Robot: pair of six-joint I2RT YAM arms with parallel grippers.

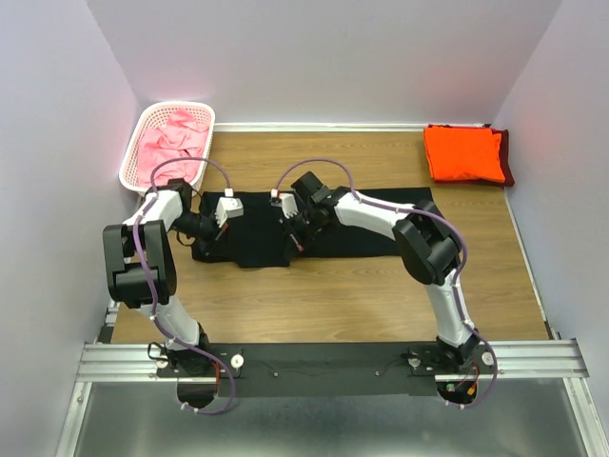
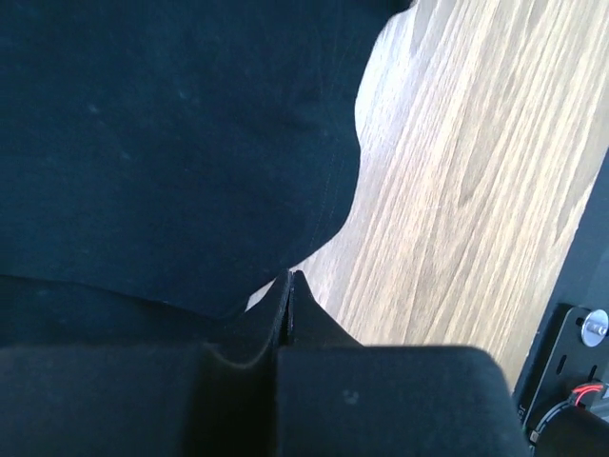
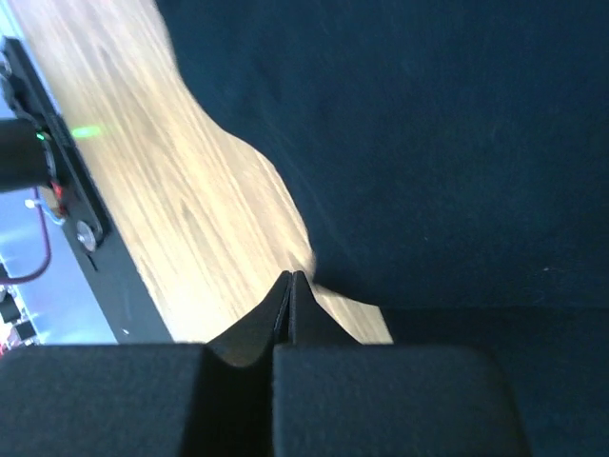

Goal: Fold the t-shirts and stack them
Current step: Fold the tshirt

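The black t-shirt point(image 1: 252, 228) lies spread across the middle of the wooden table point(image 1: 333, 295). My left gripper point(image 1: 211, 238) is at its left part and my right gripper point(image 1: 295, 238) near its middle. In the left wrist view the jaws point(image 2: 289, 276) are pressed together with the black cloth point(image 2: 171, 124) meeting their tips. In the right wrist view the jaws point(image 3: 290, 276) are also together, at the edge of the cloth point(image 3: 447, 124). A folded orange t-shirt point(image 1: 463, 152) lies on a maroon one point(image 1: 504, 157) at the back right. Pink t-shirts point(image 1: 171, 143) fill the basket.
The white lattice basket point(image 1: 128, 157) stands at the back left corner. White walls close in the table on the left, back and right. The black base rail point(image 1: 314, 367) with both arm mounts runs along the near edge.
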